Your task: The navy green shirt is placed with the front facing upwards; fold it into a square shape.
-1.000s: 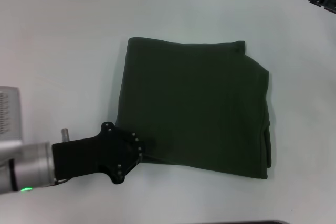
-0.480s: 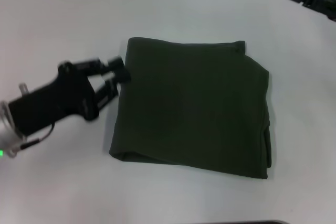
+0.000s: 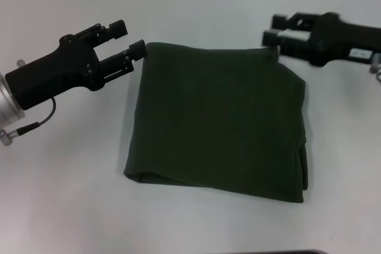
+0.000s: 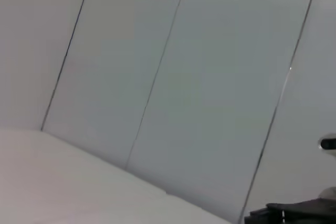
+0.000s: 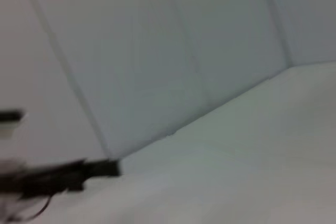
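Note:
The navy green shirt (image 3: 217, 120) lies folded into a rough square on the white table, plain green side up, with layered edges along its right side. My left gripper (image 3: 131, 37) is open, its fingers pointing at the shirt's far left corner, just beside it. My right gripper (image 3: 272, 29) is open too, hovering at the shirt's far right corner. Neither holds anything. The wrist views show only wall panels and table; in the left wrist view the right arm (image 4: 294, 212) shows far off, and in the right wrist view the left arm (image 5: 58, 176) does.
The white table (image 3: 65, 194) spreads on all sides of the shirt. A dark strip (image 3: 286, 252) marks the table's near edge. Panelled grey walls (image 4: 184, 77) stand behind the table.
My left gripper has left the shirt's near left corner and swung up to the far left corner. My right arm has come in from the far right edge to the far right corner.

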